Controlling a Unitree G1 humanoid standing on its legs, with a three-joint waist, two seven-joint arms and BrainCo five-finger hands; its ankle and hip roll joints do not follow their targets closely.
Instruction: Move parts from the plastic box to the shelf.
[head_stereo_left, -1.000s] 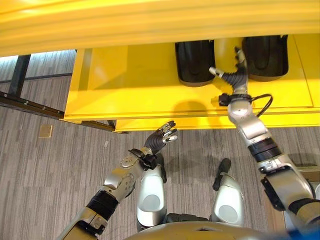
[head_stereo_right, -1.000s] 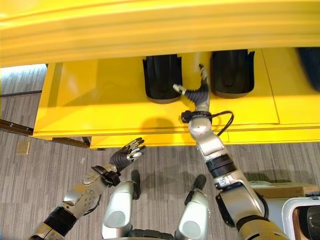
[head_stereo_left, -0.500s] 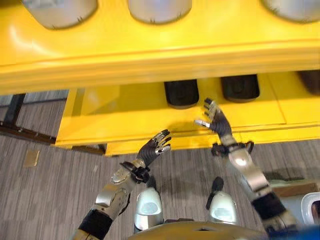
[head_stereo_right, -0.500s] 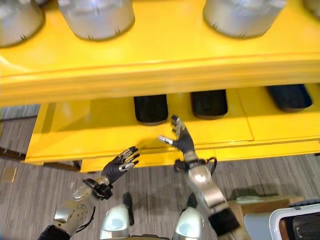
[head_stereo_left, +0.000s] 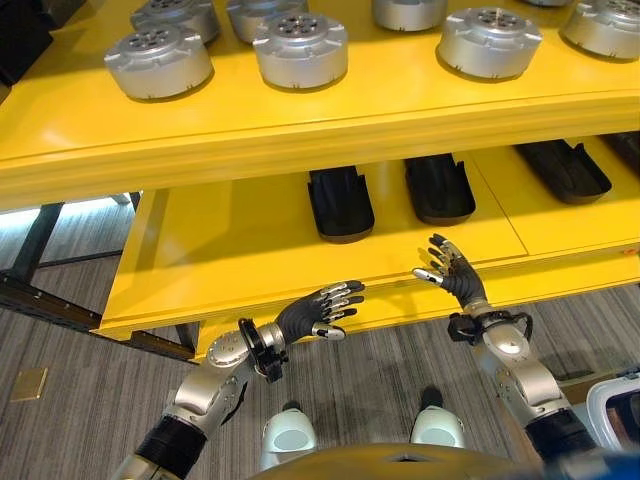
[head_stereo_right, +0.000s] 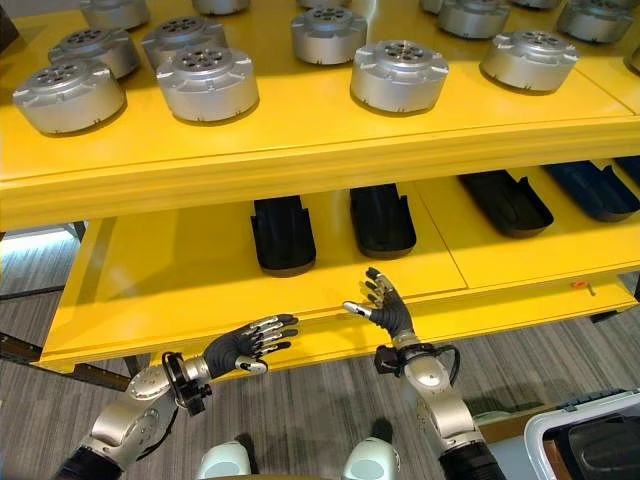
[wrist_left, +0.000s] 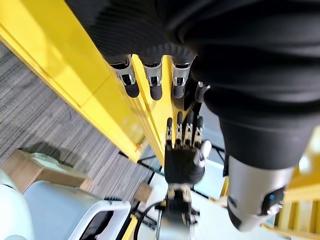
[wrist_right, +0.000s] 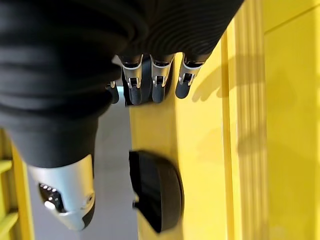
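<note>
Both hands hang empty in front of the yellow shelf's lower level (head_stereo_left: 250, 250). My left hand (head_stereo_left: 315, 312) is open, fingers stretched toward the front edge. My right hand (head_stereo_left: 455, 275) is open too, palm turned left, just off that edge. Several black moulded parts lie on the lower level, among them one (head_stereo_left: 340, 200) and a second (head_stereo_left: 438, 187) beyond the hands. In the right wrist view my straight fingers (wrist_right: 157, 82) point past a black part (wrist_right: 157, 195). The left wrist view has my left fingers (wrist_left: 152, 80) with the right hand (wrist_left: 182, 155) beyond them. The plastic box's pale rim (head_stereo_right: 575, 425) sits at the lower right.
The upper shelf level (head_stereo_right: 300, 140) carries several silver round parts, such as one (head_stereo_right: 207, 82) and another (head_stereo_right: 398, 75). More black parts (head_stereo_right: 505, 200) lie farther right on the lower level. A cardboard piece (wrist_left: 40, 170) lies on the grey floor.
The camera has tilted up and the whole picture shifted. My right hand has drawn back from between the two black parts to the shelf's front edge. The left hand has risen toward that edge.
</note>
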